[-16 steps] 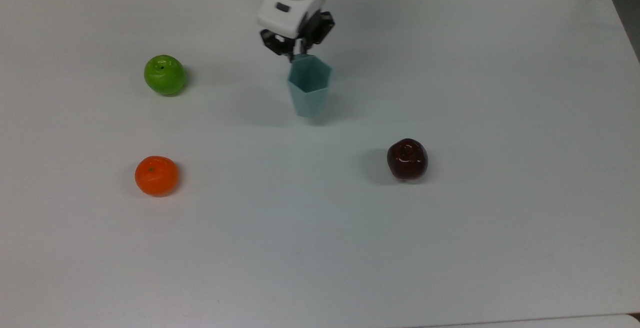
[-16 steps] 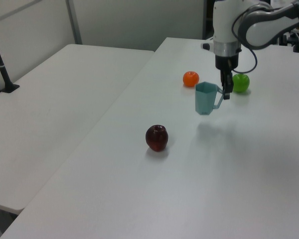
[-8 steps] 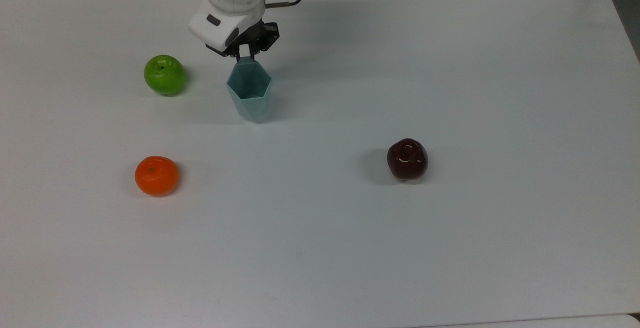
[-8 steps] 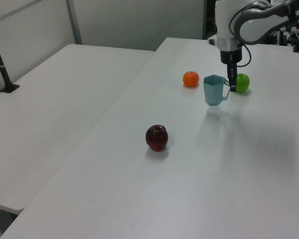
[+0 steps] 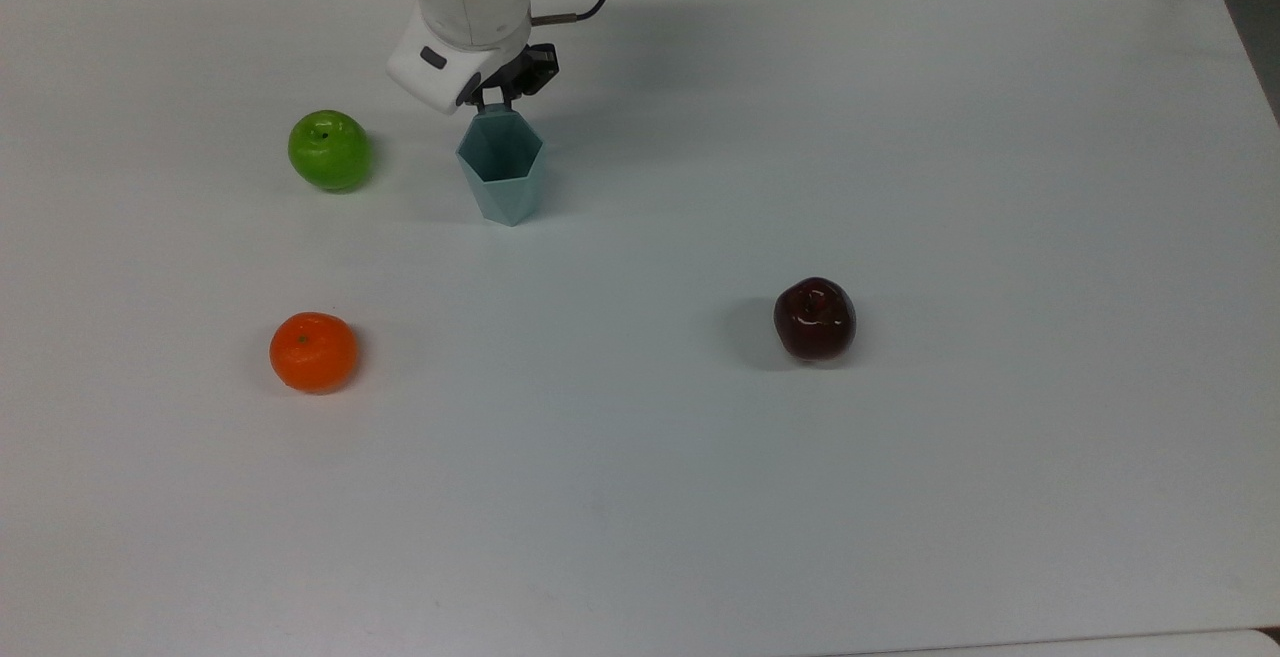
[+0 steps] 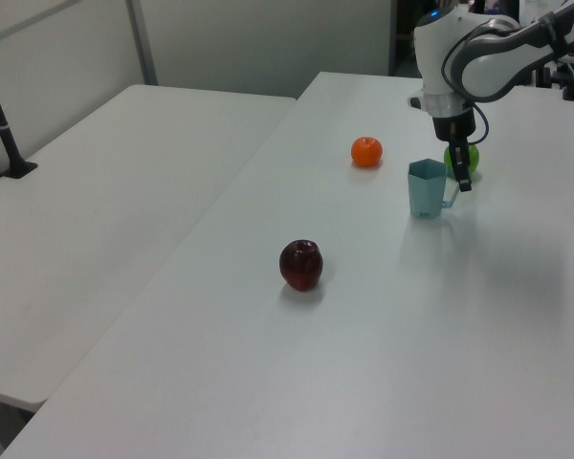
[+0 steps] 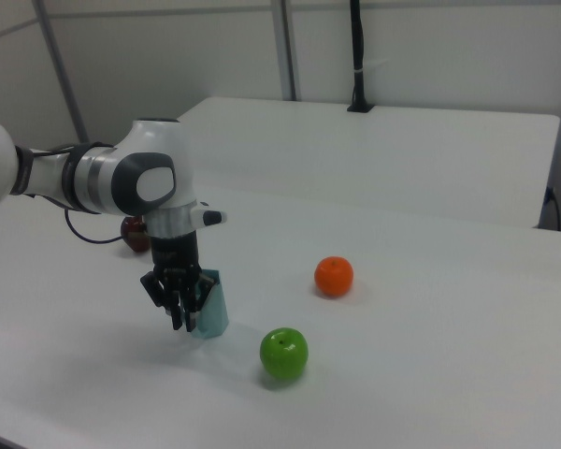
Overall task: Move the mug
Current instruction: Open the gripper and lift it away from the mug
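Teal and matte, the mug (image 5: 501,169) is showing its flat facets and hexagonal rim, narrowing toward a small base that is sitting on the smooth white table (image 5: 900,487). I am clenching my gripper (image 5: 497,103) on its thin angular handle, the black fingers (image 6: 462,176) pinched around that handle on the left view's right side of the cup. The mug is standing upright near the glossy green apple (image 5: 329,149), which is lying just off to the top view's left of it; in the right view the same apple (image 7: 283,354) is sitting close in front of the cup. The dimpled orange (image 5: 313,351) is resting well apart toward the top view's lower left, and the shiny dark red apple (image 5: 815,318) is sitting far off to the top view's right. Compared with half a second ago, the mug is now lower, its base meeting the tabletop rather than hanging above its shadow, and the fruits are lying where they were.
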You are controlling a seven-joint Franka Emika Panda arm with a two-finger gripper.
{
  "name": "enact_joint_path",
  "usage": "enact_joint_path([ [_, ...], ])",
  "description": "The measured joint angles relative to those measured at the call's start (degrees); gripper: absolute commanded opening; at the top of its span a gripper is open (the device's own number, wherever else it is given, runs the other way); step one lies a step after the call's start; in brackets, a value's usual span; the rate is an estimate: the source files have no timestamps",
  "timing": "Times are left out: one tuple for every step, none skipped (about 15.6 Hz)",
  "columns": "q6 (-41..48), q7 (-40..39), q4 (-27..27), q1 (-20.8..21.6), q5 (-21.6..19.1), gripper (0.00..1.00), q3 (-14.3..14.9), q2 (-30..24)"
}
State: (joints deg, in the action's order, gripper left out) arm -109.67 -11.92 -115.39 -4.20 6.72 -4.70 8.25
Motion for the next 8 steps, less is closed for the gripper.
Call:
enact_joint_path([
  [0.00, 0.00, -0.08, 0.00, 0.00, 0.49, 0.00, -0.05],
  [0.00, 0.01, -0.12, 0.00, 0.00, 0.62, 0.00, -0.08],
  [0.00, 0.02, -0.23, 0.00, 0.00, 0.75, 0.00, -0.09],
  [0.00, 0.02, -0.30, 0.00, 0.00, 0.85, 0.00, -0.10],
  [0.00, 0.03, -0.30, 0.00, 0.00, 0.94, 0.00, -0.17],
  [0.00, 0.03, -0.27, 0.00, 0.00, 1.00, 0.00, -0.40],
  [0.00, 0.05, -0.22, -0.01, 0.00, 1.00, 0.00, -0.82],
  [0.00, 0.07, -0.15, -0.03, 0.00, 1.00, 0.00, -1.41],
])
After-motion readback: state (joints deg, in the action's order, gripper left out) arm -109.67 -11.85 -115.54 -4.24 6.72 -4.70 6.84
